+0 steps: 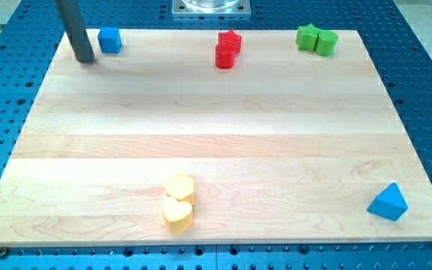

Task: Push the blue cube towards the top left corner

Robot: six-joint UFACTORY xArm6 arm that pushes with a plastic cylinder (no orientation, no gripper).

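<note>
Nearby, my tip (85, 60) just left of blue cube (109, 40), nothing between, tool in view.

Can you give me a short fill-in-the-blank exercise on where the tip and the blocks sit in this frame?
1. My tip stands just to the view's ____ of the blue cube.
2. The blue triangular block lies near the board's bottom ____ corner.
3. The two ____ blocks sit touching near the view's bottom edge.
4. The red blocks lie to the view's ____ of the green blocks.

Missing words: left; right; yellow; left
</note>
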